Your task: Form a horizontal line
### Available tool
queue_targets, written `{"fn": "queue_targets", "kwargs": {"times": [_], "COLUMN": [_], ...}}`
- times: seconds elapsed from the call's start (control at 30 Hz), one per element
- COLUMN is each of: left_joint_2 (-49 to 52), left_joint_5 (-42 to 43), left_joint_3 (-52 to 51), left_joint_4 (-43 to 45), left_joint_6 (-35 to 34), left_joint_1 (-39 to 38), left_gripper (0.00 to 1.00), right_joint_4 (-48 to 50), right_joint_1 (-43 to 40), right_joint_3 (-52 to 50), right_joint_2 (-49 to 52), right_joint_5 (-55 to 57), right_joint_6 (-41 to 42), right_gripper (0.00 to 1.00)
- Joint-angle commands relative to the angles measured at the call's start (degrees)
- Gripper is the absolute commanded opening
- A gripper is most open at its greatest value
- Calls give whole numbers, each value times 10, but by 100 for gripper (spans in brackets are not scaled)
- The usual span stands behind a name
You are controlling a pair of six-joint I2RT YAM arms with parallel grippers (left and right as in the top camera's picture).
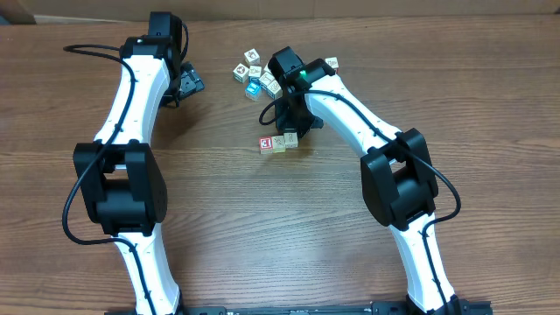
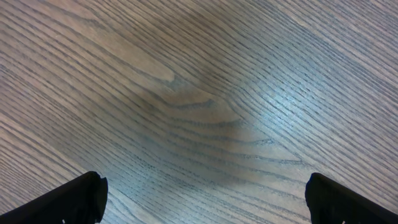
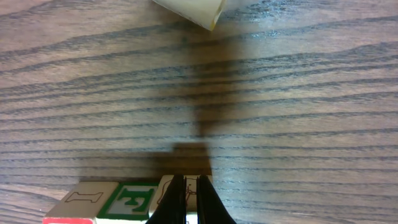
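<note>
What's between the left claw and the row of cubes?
Only bare brown wooden table, seen overhead, from the left claw to the row of tiny wooden cubes.

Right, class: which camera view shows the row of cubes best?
Overhead: most of the row of cubes shows, though tiny, one end under the right gripper. Right wrist crops it at the bottom edge, partly behind the fingers. Left wrist shows only tabletop.

Black letter I on pale cube (image 3: 84,198), green letter E, green-bordered, on neighbouring cube (image 3: 134,199)
</note>
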Motion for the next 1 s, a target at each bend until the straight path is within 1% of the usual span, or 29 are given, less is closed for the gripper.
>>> {"fn": "queue_targets", "kwargs": {"times": [0.0, 0.97], "left_joint_2": [10, 10], "left_joint_5": [2, 2], "left_joint_3": [13, 13], "left_joint_4": [1, 1], "left_joint_6": [3, 3], "left_joint_1": [-1, -2], "left_gripper": [100, 100], "right_joint_4": [-2, -18], "right_joint_1": [0, 0], "right_joint_3": [-2, -2], "right_joint_2": [2, 2], "right_joint_5": [-3, -5], "right_joint_6": [-2, -3], "right_gripper": [4, 4]}}
